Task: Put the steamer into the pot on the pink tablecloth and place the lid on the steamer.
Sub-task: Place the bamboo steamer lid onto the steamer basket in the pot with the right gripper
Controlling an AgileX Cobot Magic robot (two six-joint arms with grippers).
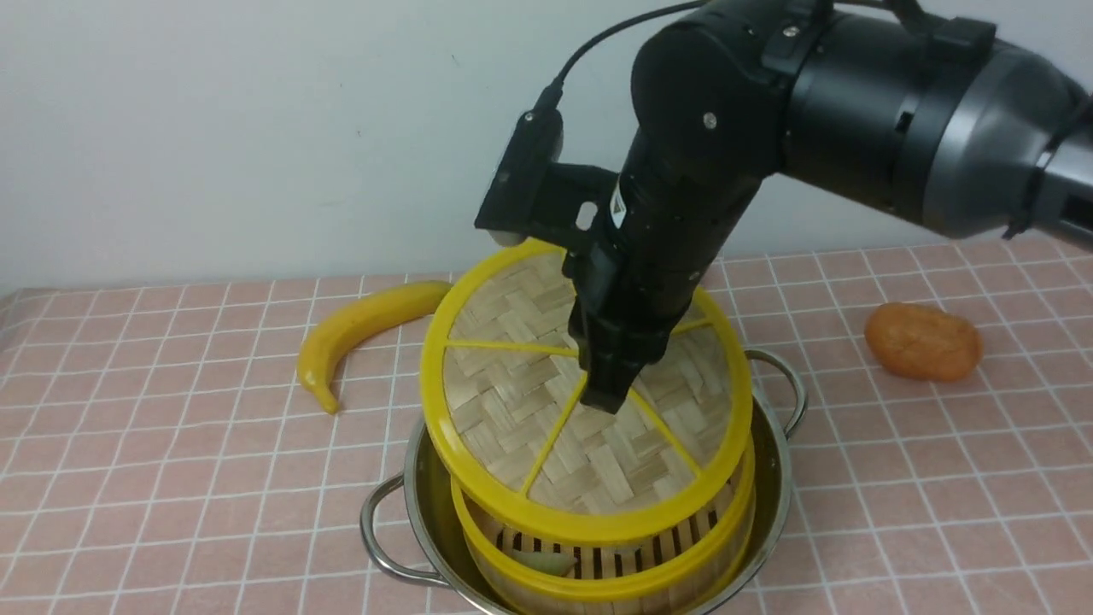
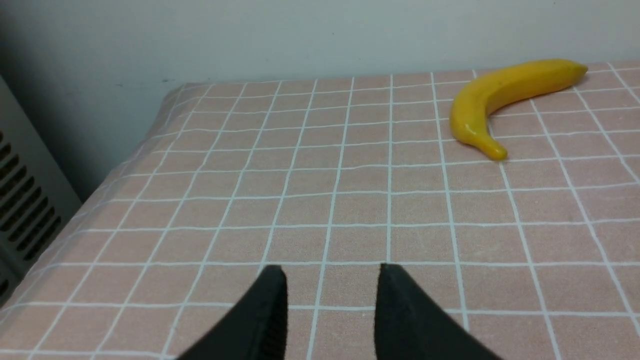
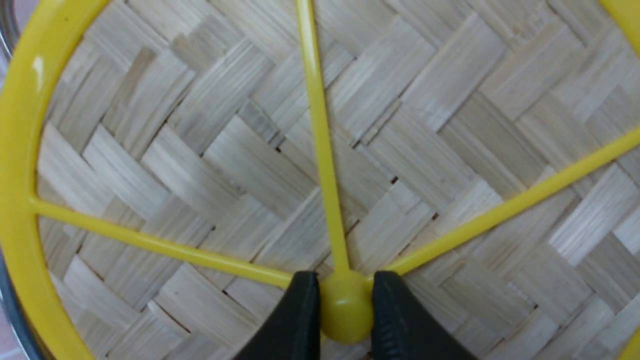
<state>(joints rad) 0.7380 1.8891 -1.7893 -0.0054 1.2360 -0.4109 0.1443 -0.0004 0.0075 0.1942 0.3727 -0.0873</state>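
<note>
Plainly, on the pink tablecloth [image 1: 171,444] the pot [image 1: 773,465] holds the steamer [image 1: 615,585]; tilted over it is the lid [image 1: 512,401] — likely light, stiff, slick-rimmed — pinched by the right gripper [image 3: 345,280] at its small hub [image 3: 346,307], the natural hold. The left gripper [image 2: 332,272] hangs spread, empty.

This looks like a robot test bench dressed up as a kitchen table, a lab set-up more than a home. The table is draped to its edges with the pink tablecloth [image 1: 171,444], and its far edge sits against a bare white wall [image 1: 256,128]. The kitchen props are few: the pot [image 1: 773,478] at the front edge, holding the steamer [image 1: 598,581] under the lid [image 1: 529,401], a glossy, plastic-looking banana [image 1: 363,329] towards the far edge, and an orange lump [image 1: 922,342] towards the right edge. A black robot arm [image 1: 854,94] with a trailing cable reaches over the table, and a grey slotted panel [image 2: 25,200] — machine housing by the look of it — stands just off one side edge.
</note>
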